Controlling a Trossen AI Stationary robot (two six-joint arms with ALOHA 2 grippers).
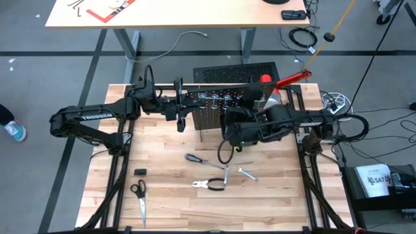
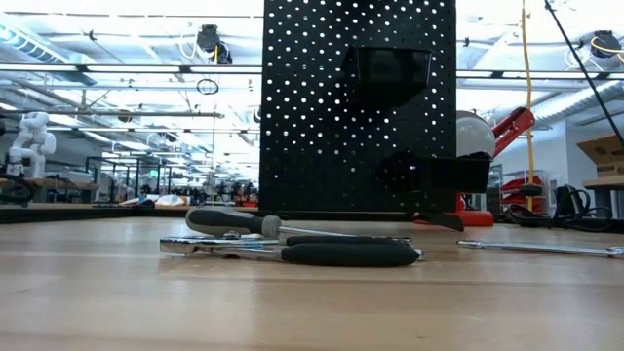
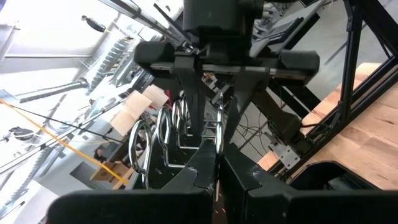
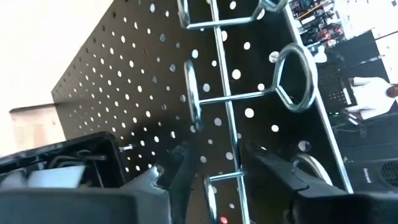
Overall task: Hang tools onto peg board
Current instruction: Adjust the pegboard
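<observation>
Room: grey floor [image 1: 52, 65] marked with dark lines; pale wooden desk [image 1: 195, 16] beyond the work table, cables [image 1: 300, 38] trailing on the floor beside it. Ceiling: open pipework and bright strip lighting [image 2: 117, 39]. Background: white humanoid figure [image 2: 29, 136], red clamp [image 2: 509, 127], cardboard box [image 2: 603, 154].

Pale wooden table [image 1: 260, 208], planked, smooth with a soft sheen. Matt black perforated metal peg board [image 2: 322, 117]; bright polished silver wire rings [image 4: 292, 78], glossy. Screwdriver [image 2: 234, 222] with dull dark handle and shiny metal shaft. Pliers [image 2: 341, 253] with matt black rubbery grips, bare grey metal at the head. Thin wrench [image 1: 247, 173] of plain silver metal. Scissors [image 1: 139, 198] with black plastic-looking handles, steel blades. Matt dark fingers [image 4: 273, 171] on right gripper [image 4: 214, 165].
</observation>
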